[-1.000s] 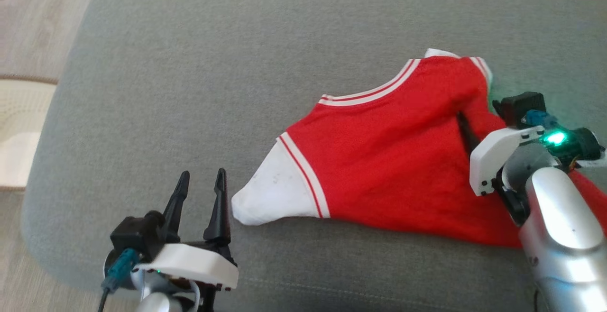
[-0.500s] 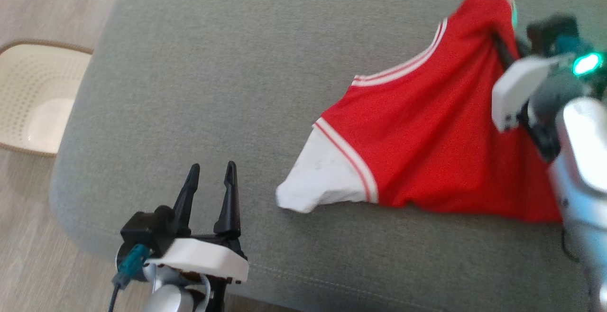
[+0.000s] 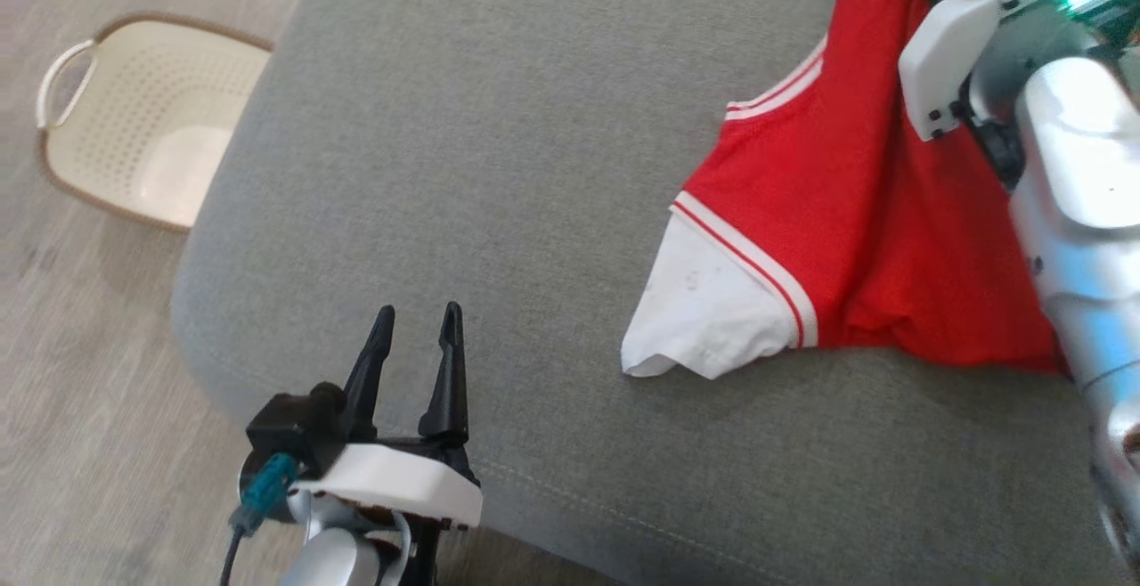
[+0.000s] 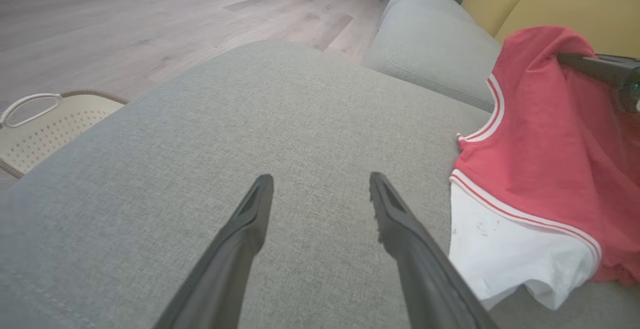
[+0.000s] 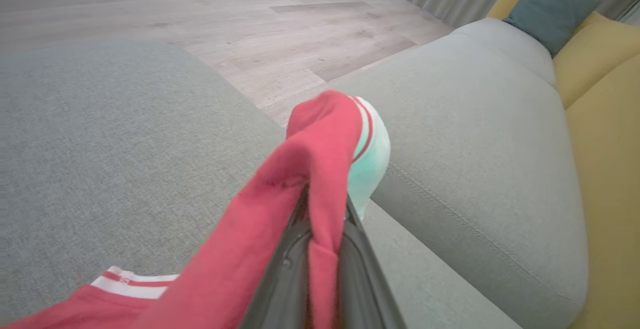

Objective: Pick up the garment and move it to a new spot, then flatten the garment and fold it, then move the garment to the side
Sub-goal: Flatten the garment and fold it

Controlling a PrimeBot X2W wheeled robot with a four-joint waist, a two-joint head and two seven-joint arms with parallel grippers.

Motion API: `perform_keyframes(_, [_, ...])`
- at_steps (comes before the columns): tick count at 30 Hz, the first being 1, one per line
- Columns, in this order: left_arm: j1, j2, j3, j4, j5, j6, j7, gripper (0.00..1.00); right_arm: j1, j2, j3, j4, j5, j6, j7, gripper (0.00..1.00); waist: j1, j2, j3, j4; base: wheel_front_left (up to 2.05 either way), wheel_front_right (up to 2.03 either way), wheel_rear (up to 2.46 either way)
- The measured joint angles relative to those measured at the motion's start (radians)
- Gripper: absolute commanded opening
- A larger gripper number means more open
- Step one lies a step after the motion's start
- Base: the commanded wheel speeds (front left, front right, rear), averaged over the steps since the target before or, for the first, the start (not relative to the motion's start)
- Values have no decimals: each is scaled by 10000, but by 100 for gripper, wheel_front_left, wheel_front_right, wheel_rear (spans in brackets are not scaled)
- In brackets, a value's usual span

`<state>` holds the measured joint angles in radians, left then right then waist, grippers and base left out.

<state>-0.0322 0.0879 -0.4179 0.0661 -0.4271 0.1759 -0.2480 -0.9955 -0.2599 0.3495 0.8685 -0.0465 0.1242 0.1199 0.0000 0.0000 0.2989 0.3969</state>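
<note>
**Red garment (image 3: pixel 828 239) on a single pinch: slip risk**

My right gripper (image 5: pixel 324 214) is clamped on a thin fold near the garment's upper edge. The rest drapes down, with the white sleeve (image 3: pixel 712 319) resting on the grey cushion (image 3: pixel 534 167). My left gripper (image 3: pixel 417 337) hangs spread and empty, well apart. Risks: cloth may slide from the narrow pinch under its own weight; the trailing sleeve may drag and bunch, spoiling the flattening.

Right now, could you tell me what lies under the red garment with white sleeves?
The grey fabric cushion lies under the red garment, whose upper part hangs from the right gripper. Anything beneath the cloth is covered.
</note>
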Motion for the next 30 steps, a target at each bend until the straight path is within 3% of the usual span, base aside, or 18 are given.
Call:
perform_keyframes(1, [0, -17, -4, 19, 0, -4, -2, 100, -56, 88, -10, 270, -71, 0, -127, 20, 0, 0, 16, 69, 0, 0, 0])
perform_keyframes(2, [0, -29, -6, 42, 0, -6, -2, 100, -73, 199, -61, 520, -94, 0, -297, 47, 0, 0, 25, 124, 0, 0, 0])
perform_keyframes(3, [-1, -42, -6, 54, 0, -10, -2, 100, -72, 309, -140, 754, -119, 0, -518, 89, 0, 0, 28, 161, 0, 0, 0])
perform_keyframes(4, [0, -46, 0, 58, 0, -10, -2, 100, -72, 403, -224, 930, -184, 0, -742, 100, 0, 0, 29, 171, 0, 0, 0])
perform_keyframes(10, [0, -29, 127, 65, 4, -10, -4, 100, -98, 750, -552, 1662, -328, 0, -1858, 100, 0, 0, -33, -196, 0, 0, 0])
perform_keyframes(18, [5, 56, 286, 35, 35, 2, -13, 100, 37, 897, -1231, 1590, 54, 0, -3244, 100, 0, 0, -328, -1104, 0, 0, 0])
perform_keyframes(23, [6, 157, 407, -29, 38, 15, -13, 100, 1289, 855, -2243, 660, 541, 0, -3595, 100, 0, 0, -567, -1914, 0, 0, 0])
perform_keyframes(30, [20, 339, 447, -140, 119, 73, -12, 100, 4320, 1101, -3369, -1584, 834, 0, -3595, 100, 0, 0, -806, -2917, 0, 0, 0])
